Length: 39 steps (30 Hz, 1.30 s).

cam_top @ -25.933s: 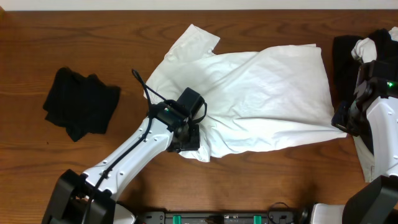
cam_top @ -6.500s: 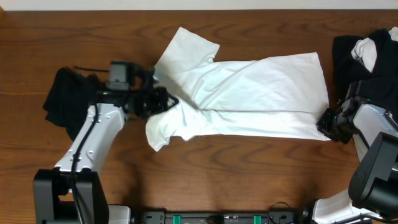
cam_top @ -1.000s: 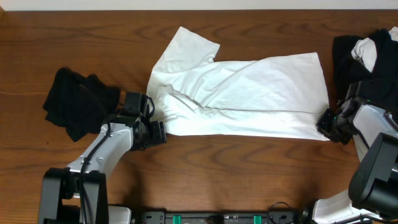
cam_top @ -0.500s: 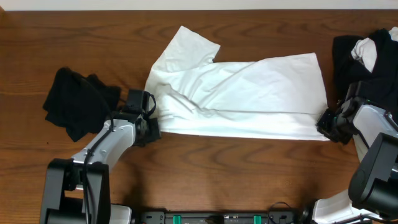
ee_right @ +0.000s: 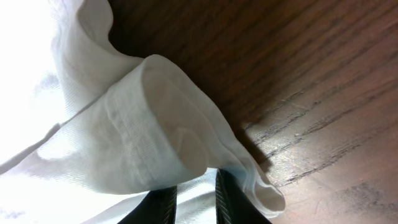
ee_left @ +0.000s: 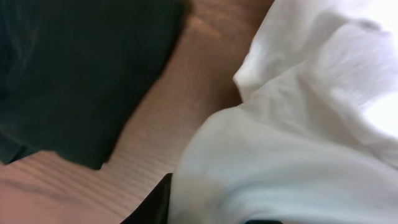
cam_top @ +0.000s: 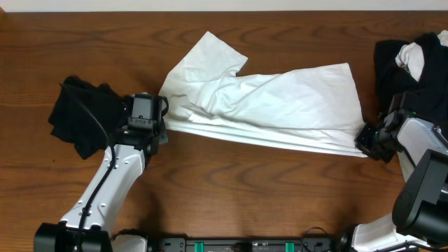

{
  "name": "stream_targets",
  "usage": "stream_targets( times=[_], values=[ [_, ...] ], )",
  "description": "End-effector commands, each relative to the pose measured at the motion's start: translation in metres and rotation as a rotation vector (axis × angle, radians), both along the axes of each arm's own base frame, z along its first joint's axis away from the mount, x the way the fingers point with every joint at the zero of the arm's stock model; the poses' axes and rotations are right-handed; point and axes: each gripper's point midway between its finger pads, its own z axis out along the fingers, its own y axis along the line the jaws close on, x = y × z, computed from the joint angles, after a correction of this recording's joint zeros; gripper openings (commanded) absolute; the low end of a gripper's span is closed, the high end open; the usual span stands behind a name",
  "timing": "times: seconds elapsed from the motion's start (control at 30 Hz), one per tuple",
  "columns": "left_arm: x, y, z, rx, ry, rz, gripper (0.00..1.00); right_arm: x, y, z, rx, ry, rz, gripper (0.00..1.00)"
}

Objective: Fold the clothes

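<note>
White T-shirt (cam_top: pixel 280 98) lies across the middle of the table (cam_top: pixel 280 203), long axis running L-R, one sleeve sticking up toward the far edge. Its near edge is bunched into tight lengthwise pleats and stretched in a straight line btwn the two grippers. L gripper (cam_top: pixel 161 127) sits at the shirt's left end. Overhead view shows the taut pleats running right into it, so it's clamped on the T-shirt there. In the left wrist view the cloth (ee_left: pixel 298 137) fills the right side and spills over the fingers (ee_left: pixel 157 202), only a dark sliver of one showing, w/ bare table (ee_left: pixel 168 106) beside it. R gripper (cam_top: pixel 364 138) is at the shirt's right near corner. In the right wrist view the hem corner (ee_right: pixel 143 124) is rolled into a thick wad and pinched btwn the two dark fingers (ee_right: pixel 231 198) at the bottom of the frame, wood (ee_right: pixel 280 81) right behind it. A black garment (cam_top: pixel 84 115) lies crumpled just left of the L gripper, apart from the shirt, and fills the upper left of the left wrist view (ee_left: pixel 81 68). A pile (cam_top: pixel 402 59) of black and white clothes sits at the far right, near the R arm.
</note>
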Motion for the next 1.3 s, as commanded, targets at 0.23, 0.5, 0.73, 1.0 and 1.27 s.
stream_targets(
  times=[0.23,0.5,0.73,1.0,1.27],
  values=[
    [-0.006,0.019,0.004,0.092,0.026,0.032,0.29,-0.012,0.000,-0.010,-0.026,0.050,0.019,0.21],
    [-0.028,0.001,-0.012,-0.012,0.143,-0.022,0.33,-0.012,0.000,-0.010,-0.026,0.050,0.019,0.21],
    [-0.036,0.002,-0.014,-0.007,0.174,-0.021,0.33,-0.012,0.000,-0.010,-0.026,0.050,0.019,0.21],
    [-0.040,0.021,-0.009,0.101,0.181,0.021,0.19,-0.012,0.000,-0.010,-0.027,0.050,0.019,0.21],
    [-0.027,0.027,0.003,0.124,0.097,0.066,0.19,-0.016,-0.007,-0.011,-0.067,0.072,0.015,0.19]
  ],
)
